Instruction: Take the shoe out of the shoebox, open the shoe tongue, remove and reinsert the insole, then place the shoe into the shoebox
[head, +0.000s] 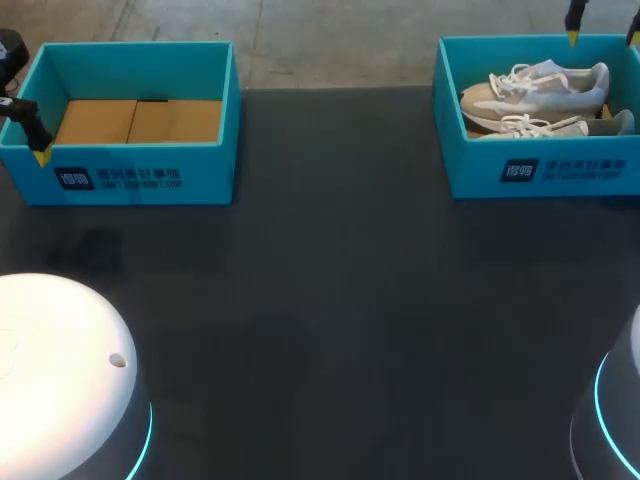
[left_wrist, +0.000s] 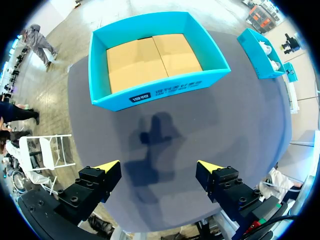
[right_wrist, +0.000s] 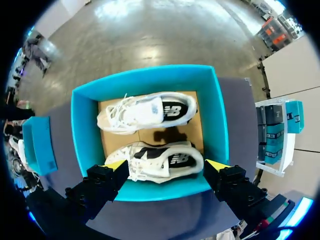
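- Shoes: two pale sneakers, the nearer shoe (right_wrist: 160, 160) and the farther shoe (right_wrist: 145, 112), stand on their soles, side by side, inside the teal shoebox (right_wrist: 82, 130). They rest on its cardboard floor, at my right on the worktop (head: 340, 300).
- Right jaws: spread wide and holding nothing. They hang above that box, with the nearer shoe showing between the yellow tips.
- Left jaws: also wide and empty, over bare worktop in front of the second box (left_wrist: 150, 95). That box holds only its cardboard liner.
- Handling, as judged: each shoe is likely light. The upper looks soft and will give under pressure; the sole and heel look firmer.
- Best hold is probably across the heel collar of the nearer shoe, not on the tongue or toe fabric.
- Loose white laces (right_wrist: 117, 107) could snag a fingertip or drag the other shoe along.
- Box walls stand close around the pair, leaving little room to close. The light box may shift or lift with the shoe.
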